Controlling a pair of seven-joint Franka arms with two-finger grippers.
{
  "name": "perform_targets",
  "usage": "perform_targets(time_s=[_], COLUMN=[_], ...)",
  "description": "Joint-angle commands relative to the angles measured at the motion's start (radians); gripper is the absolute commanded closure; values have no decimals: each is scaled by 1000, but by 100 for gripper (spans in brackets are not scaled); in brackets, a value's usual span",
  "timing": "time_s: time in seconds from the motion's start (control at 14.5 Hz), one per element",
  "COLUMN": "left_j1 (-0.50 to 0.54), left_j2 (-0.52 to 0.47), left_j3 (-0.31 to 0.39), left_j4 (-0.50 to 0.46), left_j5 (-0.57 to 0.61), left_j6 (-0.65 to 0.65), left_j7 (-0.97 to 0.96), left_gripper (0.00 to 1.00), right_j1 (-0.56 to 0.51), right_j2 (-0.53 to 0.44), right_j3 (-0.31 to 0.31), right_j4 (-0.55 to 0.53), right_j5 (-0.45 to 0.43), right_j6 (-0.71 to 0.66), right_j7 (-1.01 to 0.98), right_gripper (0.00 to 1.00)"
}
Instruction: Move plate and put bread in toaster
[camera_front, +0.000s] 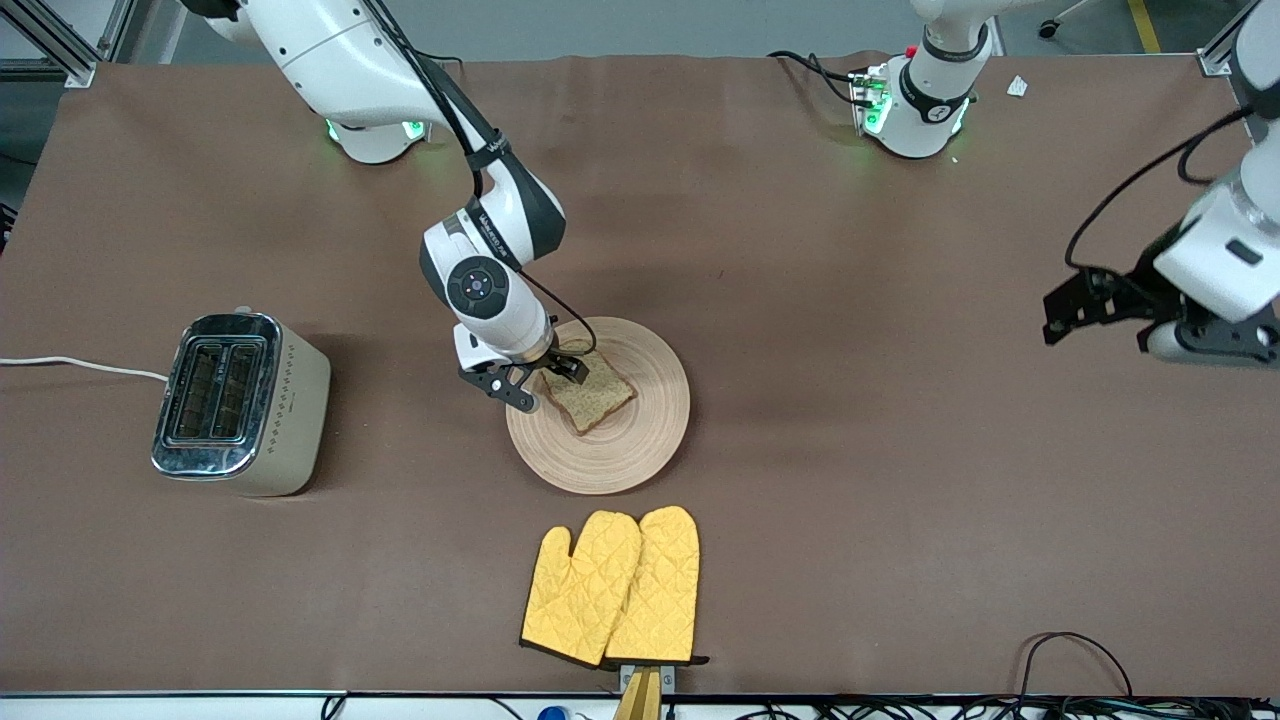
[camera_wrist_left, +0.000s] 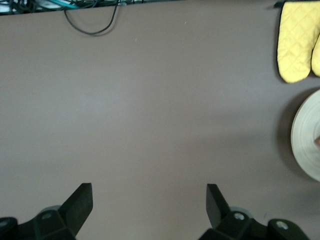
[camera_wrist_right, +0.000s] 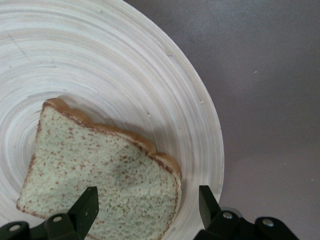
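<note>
The round beige plate (camera_front: 640, 440) lies mid-table with the brown speckled bread (camera_front: 600, 395) flat on it. My right gripper (camera_front: 545, 382) is low over the plate, open, one finger on each side of the bread's corner toward the toaster, holding nothing. In the right wrist view the bread (camera_wrist_right: 100, 170) lies between the open fingers of the right gripper (camera_wrist_right: 147, 205) on the plate (camera_wrist_right: 125, 65). The cream toaster (camera_front: 240, 400) stands toward the right arm's end, slots empty. My left gripper (camera_front: 1060, 310) is moving, open, over bare table at the left arm's end; it also shows in its own wrist view (camera_wrist_left: 149, 200).
Two yellow oven mitts (camera_front: 615, 590) lie nearer the front camera than the plate. The toaster's white cord (camera_front: 80, 365) runs off the table's end. Black cables (camera_front: 1070, 650) lie by the front edge. The left wrist view shows a mitt (camera_wrist_left: 297, 42) and the plate's rim (camera_wrist_left: 307, 135).
</note>
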Motion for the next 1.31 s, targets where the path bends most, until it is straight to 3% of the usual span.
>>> perform_targets(time_s=[0.0,0.21,0.48,0.69,0.97,1.24], left_j1=[-120,-145,-220,-222,-211,-214], left_j2=[-87,-130,-207,-221,-215,-212], left_j3=[135,172,261,267,258,258], left_j4=[-31,-34,-118,-132,-127,-129], left_j5=[9,4,-1,-7,-7,-8], left_j6=[-88,-188,-197,-197,-197,-197], left_j7=[4,4,-9,-9,-11,-11], left_gripper=[0,0,0,0,0,0], right_j1=[11,12,14,12,12,-4], right_j2=[11,16,17,17,16,8], right_j3=[-9,-9,-9,-9,-9,-12], right_j4=[-15,-12,-10,-1,36,219], right_j5=[6,6,5,3,3,-17], right_j6=[33,36,36,30,1,-237], right_j7=[14,16,14,14,7,-3], right_gripper=[19,34,72,98,100,100])
